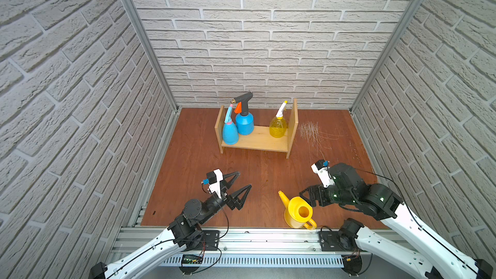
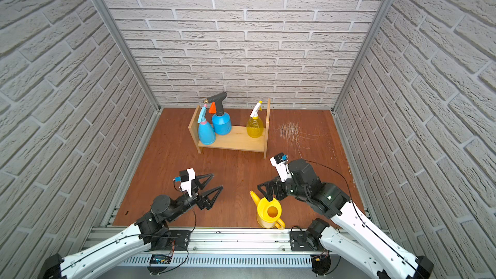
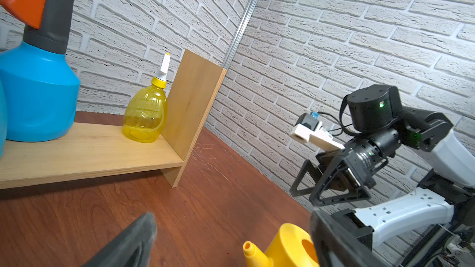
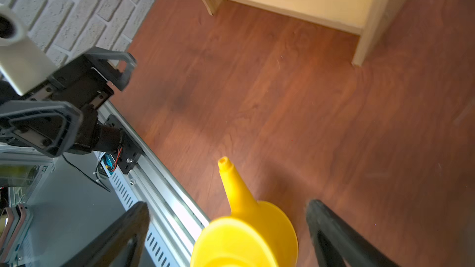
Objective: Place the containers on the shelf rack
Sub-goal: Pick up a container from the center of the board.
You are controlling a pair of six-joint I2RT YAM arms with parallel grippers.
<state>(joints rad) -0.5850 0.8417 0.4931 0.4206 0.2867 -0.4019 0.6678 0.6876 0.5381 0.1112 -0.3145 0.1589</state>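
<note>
Nearest the lens, the aluminium rail [image 1: 255, 240] carries both arm bases. Just beyond it, on the red-brown table [image 1: 193, 191], stands the yellow watering can [image 1: 298, 212], upright, near the front edge and well apart from the shelf rack [image 1: 260, 138].

The right gripper [image 1: 306, 197] hangs at the can's far rim with its jaws spread wide. In the right wrist view they straddle the flared mouth, and we see no contact. The left gripper [image 1: 244, 179] hovers over bare table, jaws likewise parted and empty.

On the rack's board we find the light-blue spray bottle [image 1: 230, 134], the blue pressure sprayer [image 1: 244, 123] and the yellow spray bottle [image 1: 278, 128]. A free gap lies between the last two.

We judge the can to be empty, thin-walled moulded plastic, so light, fairly stiff and smooth enough to slip. A pinch across the rim wall beside the loop handle [image 1: 311, 224], or on the handle itself, seems the best hold. The spout [image 1: 283, 197] is tapered and would lever the can out of a loose grip.
</note>
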